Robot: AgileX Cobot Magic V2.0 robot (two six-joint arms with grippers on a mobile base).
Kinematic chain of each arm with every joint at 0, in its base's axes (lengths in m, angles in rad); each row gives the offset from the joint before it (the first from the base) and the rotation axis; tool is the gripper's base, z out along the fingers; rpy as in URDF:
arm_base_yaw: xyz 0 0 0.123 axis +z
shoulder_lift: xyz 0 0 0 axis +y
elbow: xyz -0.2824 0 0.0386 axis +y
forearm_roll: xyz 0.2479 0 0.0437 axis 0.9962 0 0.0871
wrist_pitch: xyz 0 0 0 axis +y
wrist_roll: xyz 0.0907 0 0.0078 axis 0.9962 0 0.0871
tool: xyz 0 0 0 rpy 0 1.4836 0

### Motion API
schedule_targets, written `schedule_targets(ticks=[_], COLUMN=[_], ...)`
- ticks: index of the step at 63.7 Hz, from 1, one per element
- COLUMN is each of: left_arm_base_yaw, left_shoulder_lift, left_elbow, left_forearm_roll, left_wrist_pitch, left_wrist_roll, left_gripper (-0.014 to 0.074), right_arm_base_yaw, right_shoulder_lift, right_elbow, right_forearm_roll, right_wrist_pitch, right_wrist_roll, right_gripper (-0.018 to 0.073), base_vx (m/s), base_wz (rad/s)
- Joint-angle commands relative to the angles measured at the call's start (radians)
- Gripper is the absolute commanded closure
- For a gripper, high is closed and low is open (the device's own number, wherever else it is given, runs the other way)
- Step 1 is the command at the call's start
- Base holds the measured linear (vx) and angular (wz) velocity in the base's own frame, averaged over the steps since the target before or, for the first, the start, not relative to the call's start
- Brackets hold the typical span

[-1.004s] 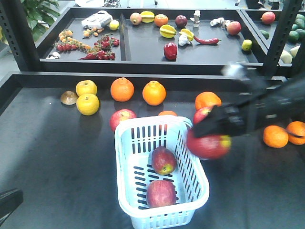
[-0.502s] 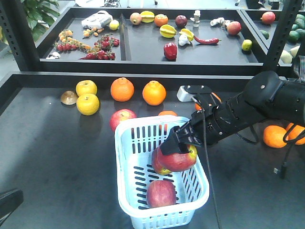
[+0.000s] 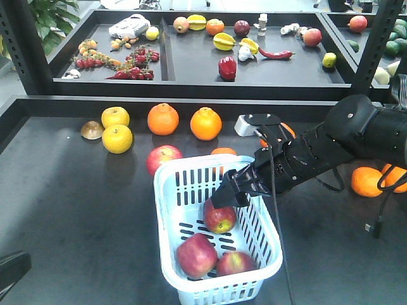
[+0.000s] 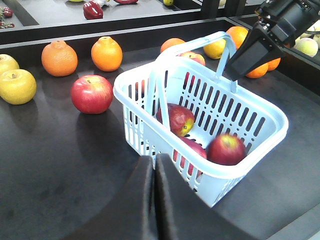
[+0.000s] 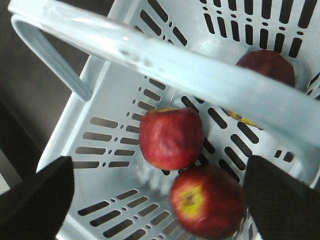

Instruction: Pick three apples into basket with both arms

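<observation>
The pale blue basket stands at the table's front middle with three red apples in it: one at the back and two at the front. My right gripper hangs open and empty down inside the basket's back right. In the right wrist view its fingers stand wide apart over two apples, under the basket handle. My left gripper is shut and empty, well off to the left of the basket.
A fourth red apple lies on the table behind the basket's back left corner. Oranges and yellow fruits lie behind it, and more oranges at the right. A raised shelf with mixed produce runs along the back.
My right gripper carried an apple over the basket and let it go. The apple now lies at the basket's front right, and the front apple has shifted left.
</observation>
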Motion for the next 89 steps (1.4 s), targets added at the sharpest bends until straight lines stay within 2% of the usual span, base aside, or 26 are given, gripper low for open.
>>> schedule_targets(ticks=[1,6,15,19,26,32,40,55,64,71,89], left_arm_base_yaw=[-0.002,-0.002,-0.002,-0.002,-0.002,-0.002,-0.002,-0.002,-0.002,-0.002,-0.002], left_shoulder_lift=[0.006,0.006,0.006,0.006,0.006,0.006,0.006,0.006,0.006,0.006,0.006], left_elbow=[-0.024,-0.024,-0.024,-0.024,-0.024,-0.024,-0.024,-0.024,-0.024,-0.024,-0.024], left_forearm_roll=[-0.022,-0.022,-0.022,-0.022,-0.022,-0.022,-0.022,-0.022,-0.022,-0.022,-0.022], left_wrist_pitch=[-0.055,-0.055,-0.055,-0.055,-0.055,-0.055,-0.055,-0.055,-0.055,-0.055,-0.055], left_wrist_roll=[-0.011,-0.011,-0.011,-0.011,-0.011,-0.011,-0.011,-0.011,-0.011,-0.011,-0.011], left_gripper=[0.0602,0.0602,0.0602,0.0602,0.0602,0.0602,0.0602,0.0602,0.0602,0.0602,0.0602], right_arm_base_yaw=[0.0,0.0,-0.004,-0.004,-0.004,-0.004,-0.004,-0.004,-0.004,-0.004,-0.004], right_shoulder_lift=[-0.053,-0.07,-0.13,-0.173,-0.263,-0.365,-0.53,-0.84,-0.977,-1.038,-1.075], right_elbow=[-0.031,-0.031,-0.031,-0.031,-0.029,0.021,0.164,0.539,0.695,0.743,0.744], right_forearm_roll=[0.032,0.029,0.023,0.023,0.023,0.026,0.026,0.018,0.015,0.015,0.016], right_wrist_pitch=[0.026,0.06,0.135,0.175,0.26,0.253,0.134,-0.163,-0.28,-0.317,-0.299], right_wrist_roll=[-0.013,-0.013,-0.029,-0.051,-0.065,-0.097,-0.1,-0.104,-0.094,-0.092,-0.092], right_gripper=[0.0015,0.0137,0.0462,0.0576,0.0568,0.0564,0.0564,0.0564,0.0564,0.0564,0.0564], base_vx=[0.0,0.0,0.0,0.0,0.0,0.0,0.0,0.0,0.0,0.0,0.0], base_wz=[0.0,0.0,0.0,0.0,0.0,0.0,0.0,0.0,0.0,0.0,0.0])
